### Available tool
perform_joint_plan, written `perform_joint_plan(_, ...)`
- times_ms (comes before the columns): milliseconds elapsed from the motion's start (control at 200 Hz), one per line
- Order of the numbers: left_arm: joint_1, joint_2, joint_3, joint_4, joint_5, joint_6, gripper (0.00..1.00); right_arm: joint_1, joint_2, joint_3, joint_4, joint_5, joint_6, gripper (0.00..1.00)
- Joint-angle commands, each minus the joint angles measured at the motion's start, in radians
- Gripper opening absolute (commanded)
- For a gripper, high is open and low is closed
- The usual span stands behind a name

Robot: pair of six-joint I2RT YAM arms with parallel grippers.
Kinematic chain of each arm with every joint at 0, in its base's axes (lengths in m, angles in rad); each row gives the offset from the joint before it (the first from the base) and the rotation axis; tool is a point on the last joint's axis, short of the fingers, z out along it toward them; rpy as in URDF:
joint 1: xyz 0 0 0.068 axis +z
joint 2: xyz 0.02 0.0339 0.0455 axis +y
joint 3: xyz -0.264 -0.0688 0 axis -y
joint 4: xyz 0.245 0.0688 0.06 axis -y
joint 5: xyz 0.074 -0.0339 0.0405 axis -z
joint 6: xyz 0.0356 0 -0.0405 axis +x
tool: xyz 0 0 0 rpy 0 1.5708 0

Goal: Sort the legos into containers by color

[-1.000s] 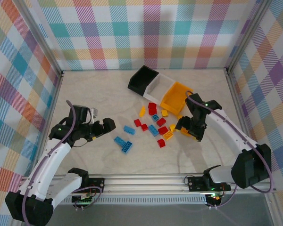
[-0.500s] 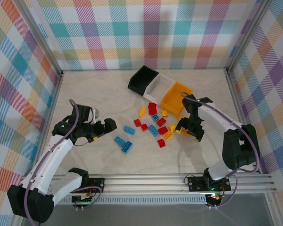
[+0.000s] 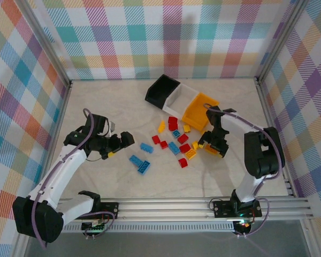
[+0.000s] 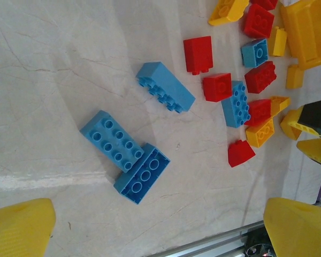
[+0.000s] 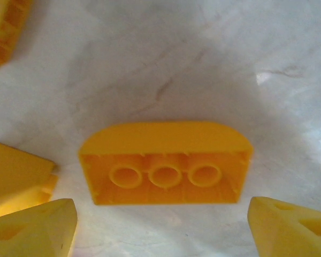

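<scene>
Your right gripper (image 5: 160, 227) is released, its fingertips either side of a yellow-orange brick (image 5: 166, 163) without touching it, just beside the yellow-orange bin (image 3: 191, 113). Your left gripper (image 4: 159, 229) hangs wide open above the blue bricks (image 4: 125, 160); other legos (image 3: 174, 140) lie loose on the table (image 3: 214, 176), near the black bin (image 3: 161, 90) and white bin (image 3: 180, 96)
</scene>
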Motion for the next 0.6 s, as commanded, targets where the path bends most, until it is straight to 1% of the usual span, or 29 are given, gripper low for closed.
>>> perform_joint_plan(0,-0.007,0.014,0.039,0.016,0.005,-0.018,1.00,-0.005,0.030,0.038,0.014,-0.014,-0.015,0.83)
perform_joint_plan(395,-0.007,0.043,0.037,0.044,0.000,-0.056,1.00,-0.033,0.071,0.032,0.043,-0.020,-0.035,0.81)
perform_joint_plan(595,-0.007,0.066,0.036,0.063,0.001,-0.070,1.00,-0.046,0.078,0.017,0.064,-0.023,-0.036,0.78)
